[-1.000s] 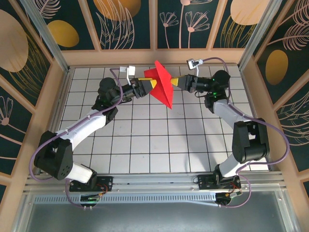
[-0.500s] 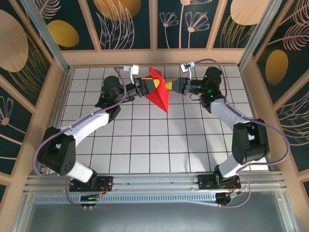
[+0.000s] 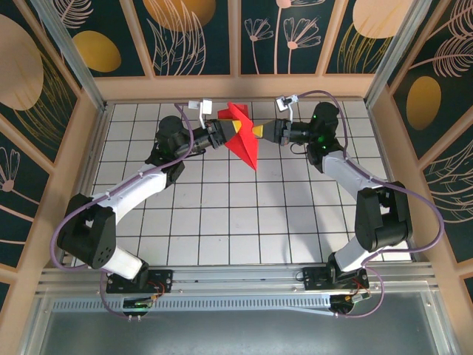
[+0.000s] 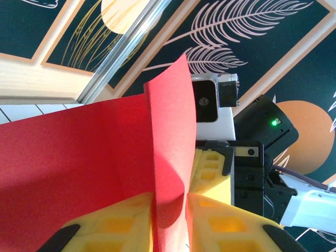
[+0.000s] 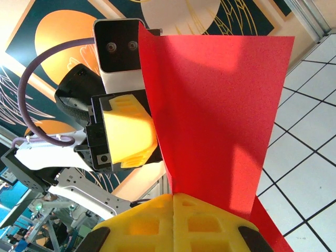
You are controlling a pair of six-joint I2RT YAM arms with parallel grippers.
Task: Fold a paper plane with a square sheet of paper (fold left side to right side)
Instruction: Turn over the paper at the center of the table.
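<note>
My left gripper [image 3: 230, 128] is closing: a second ago its fingers stood wide beside the red sheet of paper [image 3: 242, 142], and now in the left wrist view they are on both sides of a fold of it with a gap still between them, so I judge it is about to grasp the paper. My right gripper [image 3: 257, 131] stays clenched on the opposite side of the same paper, and it has come a little to the left with it. The paper, already creased into a pointed shape, is between the two grippers in the upper middle of the top view, seemingly lifted above the far part of the table [image 3: 244, 214]. I think this means that both hands will soon have the paper, so one can then let go or pull to make the next fold.
</note>
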